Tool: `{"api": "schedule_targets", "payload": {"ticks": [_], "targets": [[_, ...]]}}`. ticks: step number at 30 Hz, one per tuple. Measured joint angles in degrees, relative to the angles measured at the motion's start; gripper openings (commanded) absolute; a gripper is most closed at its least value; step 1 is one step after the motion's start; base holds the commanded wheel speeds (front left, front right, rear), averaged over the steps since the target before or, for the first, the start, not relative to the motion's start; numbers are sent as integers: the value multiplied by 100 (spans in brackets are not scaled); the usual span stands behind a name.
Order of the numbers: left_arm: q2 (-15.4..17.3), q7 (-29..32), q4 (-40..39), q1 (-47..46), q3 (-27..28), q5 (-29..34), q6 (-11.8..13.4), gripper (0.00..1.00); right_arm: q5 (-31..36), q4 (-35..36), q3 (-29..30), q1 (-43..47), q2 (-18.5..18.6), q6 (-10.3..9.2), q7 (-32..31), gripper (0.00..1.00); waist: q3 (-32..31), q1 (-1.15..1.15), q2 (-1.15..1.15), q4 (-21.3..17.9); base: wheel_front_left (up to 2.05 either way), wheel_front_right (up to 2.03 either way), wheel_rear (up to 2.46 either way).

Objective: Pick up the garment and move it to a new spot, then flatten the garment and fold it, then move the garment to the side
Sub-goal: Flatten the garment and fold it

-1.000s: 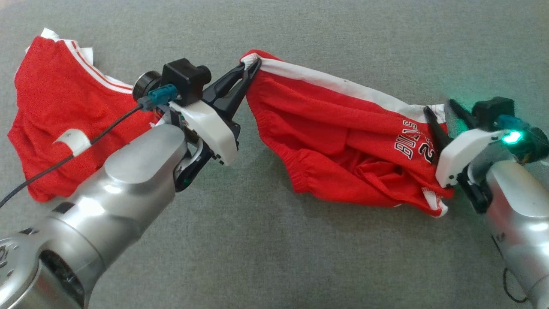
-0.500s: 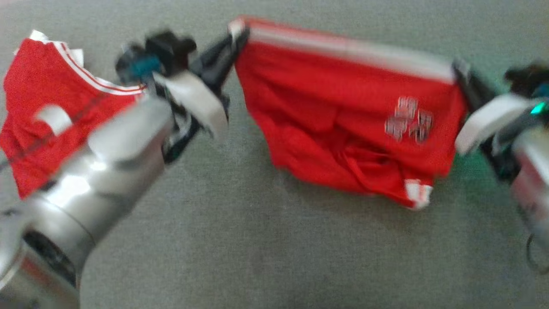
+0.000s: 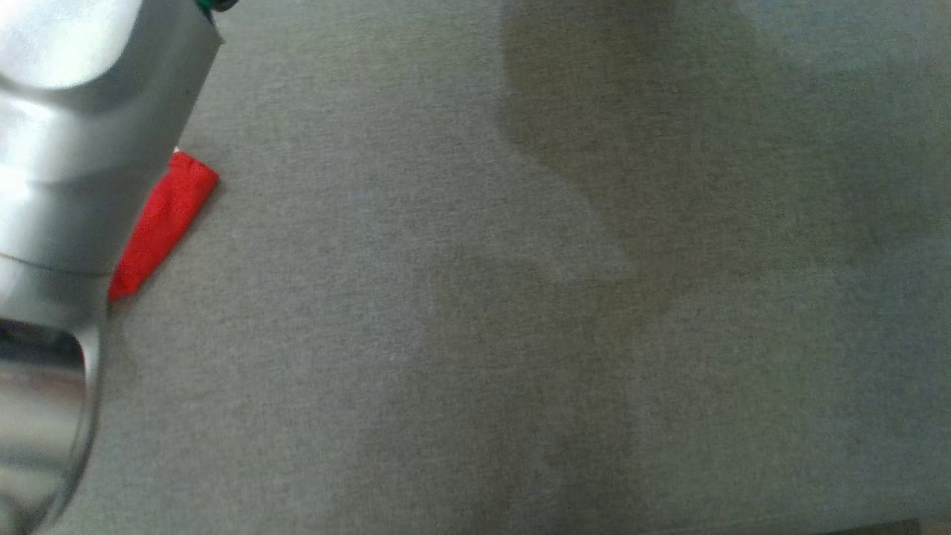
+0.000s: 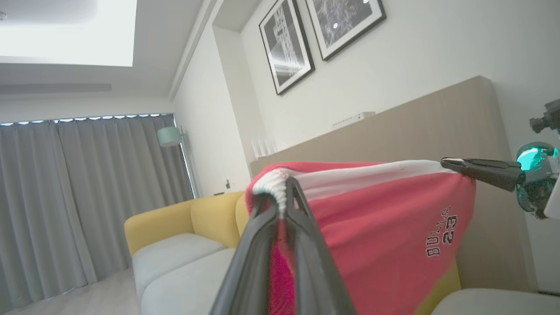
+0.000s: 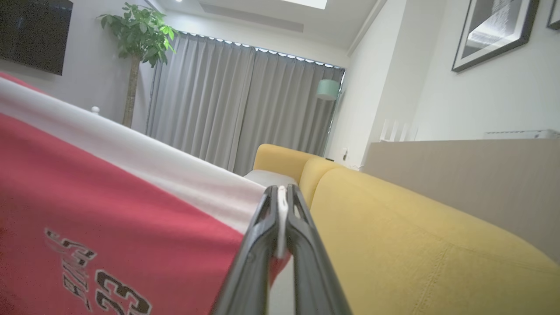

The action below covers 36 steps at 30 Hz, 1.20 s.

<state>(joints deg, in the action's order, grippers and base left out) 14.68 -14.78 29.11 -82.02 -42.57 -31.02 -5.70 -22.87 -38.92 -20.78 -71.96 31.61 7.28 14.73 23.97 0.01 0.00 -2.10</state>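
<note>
Below me lies a grey surface [image 3: 520,297], with my pale forearm [image 3: 74,111] over its left side. In the wrist views a yellow sofa [image 5: 415,245] stands ahead. The garment [image 4: 385,227], red with a white band and "23" printed on it, hangs in the air in front of the sofa, stretched between my two hands. My left gripper [image 4: 284,188] is clamped on the bunched white band at one end. My right gripper [image 5: 280,190] is pinched tight on the band's other end. A small corner of red cloth [image 3: 163,223] lies on the surface just beside my forearm.
</note>
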Motion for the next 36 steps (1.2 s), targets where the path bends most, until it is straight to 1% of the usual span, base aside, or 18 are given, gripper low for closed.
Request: {"api": "schedule_targets", "payload": {"ticks": [1, 3, 6, 10, 13, 14, 15, 20, 21, 25, 28, 33, 36], "targets": [[-42, 0, -137, 68, 193, 115, -4, 0, 90, 132, 126, 11, -4, 0, 0, 0, 12, 0, 0, -30, 0, 0, 0], [-98, -1, -325, 341, 369, 325, -67, 0, 189, 357, 254, 149, -14, 0, 9, 0, 13, -1, 0, -74, 0, 0, 0], [-110, -2, -455, 1108, 382, 591, -141, 0, 219, 577, 293, 796, -47, 0, 10, 0, 0, -1, 0, -98, 0, 0, 0], [-113, 0, -582, 2438, 244, 927, -145, 0, 59, 691, 271, 2134, -233, 0, 7, 0, -53, -1, 0, -82, 0, 0, 0], [-119, 0, -826, 3375, 32, 1090, -146, 0, -141, 878, 261, 3055, -265, 0, 7, 0, -153, -1, 0, -62, 0, 0, 0], [-118, 1, -1014, 3951, -32, 1196, -153, 0, -231, 1058, 333, 3560, -256, 0, 7, 0, -251, -1, 0, -50, 0, 0, 0], [-110, 1, -1093, 4231, -55, 1262, -185, 0, -252, 1165, 392, 3803, -241, 0, 5, 0, -313, -1, 0, -44, 0, 0, 0], [-35, 1, -1337, 5523, -141, 1503, -189, 0, -380, 1730, 742, 5068, -152, 0, -52, 0, -701, -2, 0, -16, 0, 0, 0], [-35, 1, -1337, 5523, -141, 1503, -189, 0, -380, 1730, 742, 5068, -152, 0, -52, 0, -701, -2, 0, -16, 0, 0, 0], [24, 2, -1572, 6342, -88, 1597, -189, 0, -378, 2438, 1169, 6176, -151, 0, -308, 0, -1041, -3, 0, -2, 0, 0, 0], [45, 2, -1751, 6847, 11, 1597, -189, 0, -332, 3111, 1648, 6978, -205, 0, -565, 0, -1287, -3, 1, 9, 0, 0, 0], [77, 3, -2285, 7451, 15, 1535, -189, 0, -58, 4312, 2550, 8250, -509, 0, -1183, 0, -1558, -3, 1, 119, 0, 0, 0], [85, 4, -2316, 7480, -37, 1408, -189, 0, 99, 4789, 2895, 8562, -679, 0, -1528, 0, -1568, -3, 0, 257, 0, 0, 0]]}}
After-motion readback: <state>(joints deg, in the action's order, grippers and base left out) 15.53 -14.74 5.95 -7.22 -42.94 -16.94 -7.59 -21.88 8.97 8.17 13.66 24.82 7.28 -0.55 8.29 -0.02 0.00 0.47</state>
